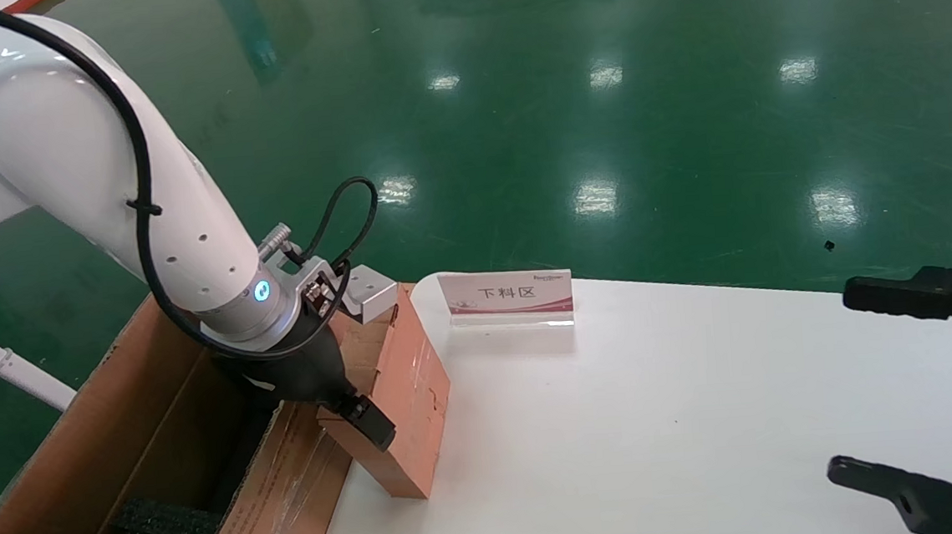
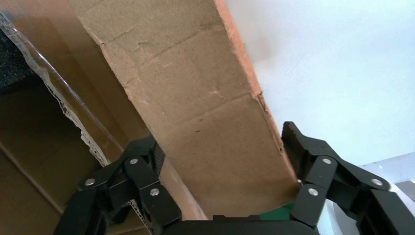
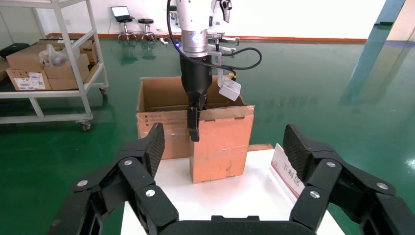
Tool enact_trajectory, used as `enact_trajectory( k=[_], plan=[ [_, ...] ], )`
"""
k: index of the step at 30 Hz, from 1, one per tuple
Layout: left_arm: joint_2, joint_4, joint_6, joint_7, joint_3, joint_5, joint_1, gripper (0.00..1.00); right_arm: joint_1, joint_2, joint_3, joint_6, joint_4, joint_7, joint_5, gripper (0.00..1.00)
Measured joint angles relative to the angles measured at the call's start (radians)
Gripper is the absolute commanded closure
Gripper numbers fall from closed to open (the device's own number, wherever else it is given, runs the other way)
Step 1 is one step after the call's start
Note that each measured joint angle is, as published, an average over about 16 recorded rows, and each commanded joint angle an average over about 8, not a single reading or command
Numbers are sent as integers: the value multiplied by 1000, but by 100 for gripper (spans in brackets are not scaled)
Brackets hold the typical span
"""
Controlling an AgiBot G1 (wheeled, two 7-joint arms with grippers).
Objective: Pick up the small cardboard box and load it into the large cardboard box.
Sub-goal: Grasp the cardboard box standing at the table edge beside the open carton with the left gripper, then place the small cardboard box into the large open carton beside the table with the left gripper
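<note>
The small cardboard box is a reddish-brown slab standing on its narrow edge at the white table's left rim, leaning slightly. My left gripper comes down over its upper end and is still open around it, one finger by each broad face. The left wrist view shows the slab filling the gap of the gripper. The large cardboard box stands open on the floor just left of the table, against the slab. My right gripper hangs open over the table's right side, empty, facing the slab.
Black foam lies in the large box's bottom. A small sign stands at the table's far edge. A shelf cart with cartons stands beyond, on the green floor.
</note>
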Motion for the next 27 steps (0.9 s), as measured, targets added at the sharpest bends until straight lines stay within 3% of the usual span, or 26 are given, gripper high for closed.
enact_trajectory(
  k=[27],
  plan=[
    [-7,8,-2,20,-8,-9,-6,100,0,0,0,0,0,0,0,100]
  ],
)
